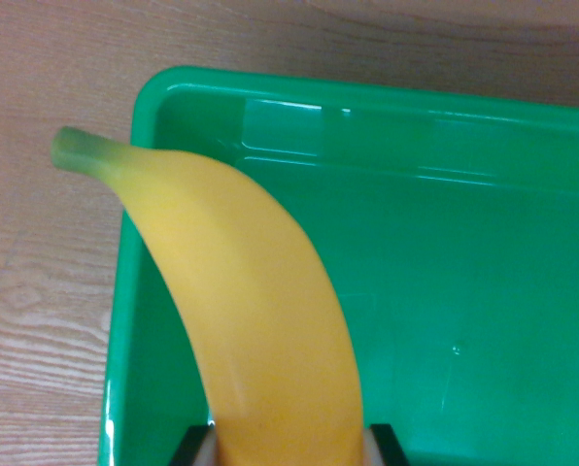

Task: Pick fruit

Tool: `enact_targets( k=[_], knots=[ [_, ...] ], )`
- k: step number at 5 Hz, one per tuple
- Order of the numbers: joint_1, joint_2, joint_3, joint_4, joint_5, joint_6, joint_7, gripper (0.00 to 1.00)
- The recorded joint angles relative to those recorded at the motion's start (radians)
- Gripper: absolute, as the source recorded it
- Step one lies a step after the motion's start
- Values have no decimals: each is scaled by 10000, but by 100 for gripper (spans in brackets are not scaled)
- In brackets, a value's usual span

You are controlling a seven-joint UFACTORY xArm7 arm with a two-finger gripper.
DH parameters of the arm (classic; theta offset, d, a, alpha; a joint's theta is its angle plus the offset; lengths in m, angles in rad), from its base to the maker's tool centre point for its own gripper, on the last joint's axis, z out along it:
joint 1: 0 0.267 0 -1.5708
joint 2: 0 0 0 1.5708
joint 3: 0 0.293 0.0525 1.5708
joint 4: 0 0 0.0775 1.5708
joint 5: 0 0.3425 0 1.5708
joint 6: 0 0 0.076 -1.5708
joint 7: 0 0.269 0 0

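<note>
A yellow banana [251, 301] with a green stem fills the middle of the wrist view, curving from the bottom centre up to the left. My gripper [288, 449] is shut on the banana's lower end, with a dark finger [194, 449] showing on either side at the bottom edge. The banana hangs above a green plastic bin [464, 272], and its stem tip reaches out past the bin's left rim.
The green bin sits on a light wooden tabletop [47, 291], which shows along the wrist view's left and top. The bin's inside looks bare where it shows.
</note>
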Motion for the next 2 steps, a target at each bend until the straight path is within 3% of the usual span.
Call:
enact_targets(
  k=[1, 2],
  knots=[
    [-8, -133, 1, 236, 13, 368, 4, 100],
    [-8, -133, 1, 236, 13, 368, 4, 100]
  ],
)
